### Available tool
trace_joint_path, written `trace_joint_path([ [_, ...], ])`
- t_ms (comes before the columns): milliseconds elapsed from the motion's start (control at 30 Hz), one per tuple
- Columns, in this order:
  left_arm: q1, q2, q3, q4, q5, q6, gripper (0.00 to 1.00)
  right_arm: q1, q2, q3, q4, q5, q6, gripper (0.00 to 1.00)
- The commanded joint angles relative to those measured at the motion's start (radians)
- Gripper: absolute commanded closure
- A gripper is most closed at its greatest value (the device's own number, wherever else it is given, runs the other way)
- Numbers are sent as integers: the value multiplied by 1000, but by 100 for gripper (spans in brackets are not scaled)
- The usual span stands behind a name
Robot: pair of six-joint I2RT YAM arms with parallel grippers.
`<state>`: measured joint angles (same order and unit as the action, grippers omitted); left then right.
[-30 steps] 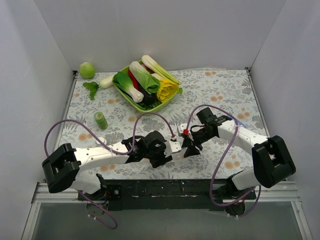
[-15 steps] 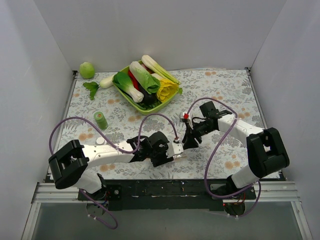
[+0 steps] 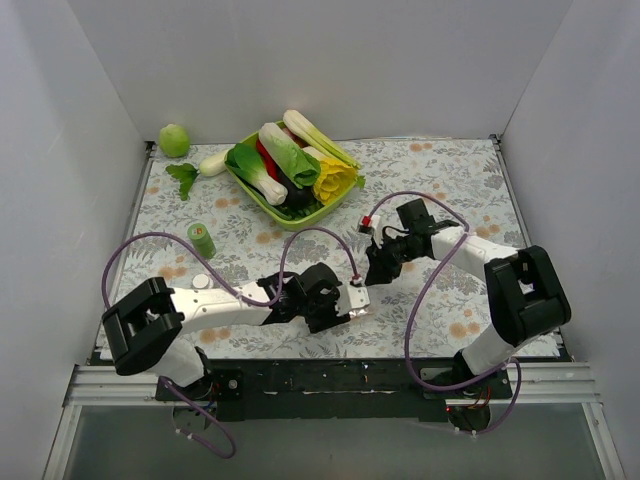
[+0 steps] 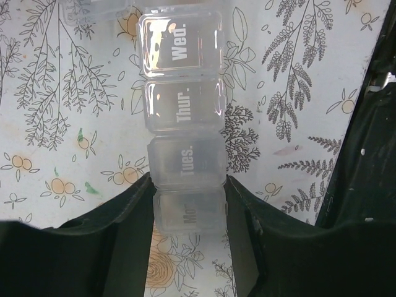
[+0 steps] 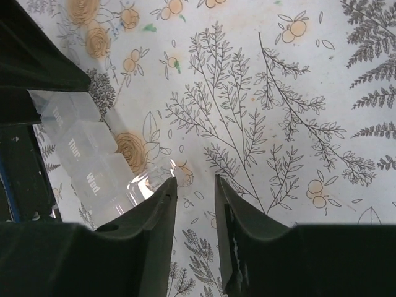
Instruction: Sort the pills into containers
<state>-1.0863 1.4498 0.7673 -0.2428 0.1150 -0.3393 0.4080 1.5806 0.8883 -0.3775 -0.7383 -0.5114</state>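
The clear pill-organiser strip (image 4: 182, 111) lies on the floral cloth, its lids marked Wed., Thur., Tues. and Mon. My left gripper (image 4: 189, 210) is shut on its Mon. end, one finger on each side. From above the strip (image 3: 358, 302) shows just past the left gripper (image 3: 346, 300). My right gripper (image 5: 195, 185) stands narrowly open and empty just beside the strip's Wed. end (image 5: 93, 176), where a clear lid (image 5: 148, 182) stands raised by its left finger. From above the right gripper (image 3: 373, 270) hovers close behind the strip. No pills show.
A green tray (image 3: 247, 184) of toy vegetables stands at the back centre. A green ball (image 3: 174, 140) and a white radish (image 3: 205, 165) lie back left. A small green bottle (image 3: 201, 240) and a white cap (image 3: 201, 282) stand left of the arms.
My right gripper has drawn back from the strip, toward the far side and slightly left. My left gripper has kept its hold on the strip and barely moved.
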Motion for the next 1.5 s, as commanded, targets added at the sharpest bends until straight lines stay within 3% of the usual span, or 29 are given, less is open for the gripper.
trace_joint_path([
  [0, -4, 35, 32, 59, -3, 14, 100, -1, 16, 66, 8, 60, 51, 59],
  [133, 11, 98, 69, 65, -28, 20, 100, -72, -46, 133, -78, -21, -19, 36],
  [300, 74, 167, 110, 105, -12, 31, 100, -222, -192, 126, -115, -82, -73, 28],
  [433, 121, 233, 170, 96, 9, 54, 96, -268, -309, 6, -55, -98, -81, 25],
  [533, 164, 276, 210, 77, 18, 46, 78, -276, -386, -64, -43, -79, -96, 21],
  [567, 172, 280, 217, 70, 0, 33, 53, -276, -415, -74, -53, -79, -117, 20],
  [667, 183, 246, 233, 62, -46, -10, 29, -279, -456, -94, -96, -75, -150, 20],
  [867, 190, 30, 219, 30, -70, -139, 6, -278, -550, -140, -87, -49, -174, 18],
  [900, 192, -7, 217, 19, -92, -199, 2, -279, -563, -144, -80, -41, -173, 18],
  [1000, 203, -177, 198, -42, -103, -318, 2, -279, -629, -176, 17, 43, -92, 16],
  [1067, 216, -276, 188, -120, -162, -479, 2, -281, -671, -213, 144, 176, 80, 3],
  [1133, 246, -405, 191, -192, -237, -669, 2, -285, -679, -215, 158, 246, 160, 2],
  [1233, 308, -527, 224, -407, -317, -916, 2, -304, -663, -206, 101, 127, 142, 2],
  [1333, 368, -603, 260, -623, -391, -1056, 2, -322, -685, -265, 136, 44, 128, 2],
  [1467, 384, -623, 286, -873, -540, -1287, 2, -343, -720, -304, 158, 53, 120, 2],
])
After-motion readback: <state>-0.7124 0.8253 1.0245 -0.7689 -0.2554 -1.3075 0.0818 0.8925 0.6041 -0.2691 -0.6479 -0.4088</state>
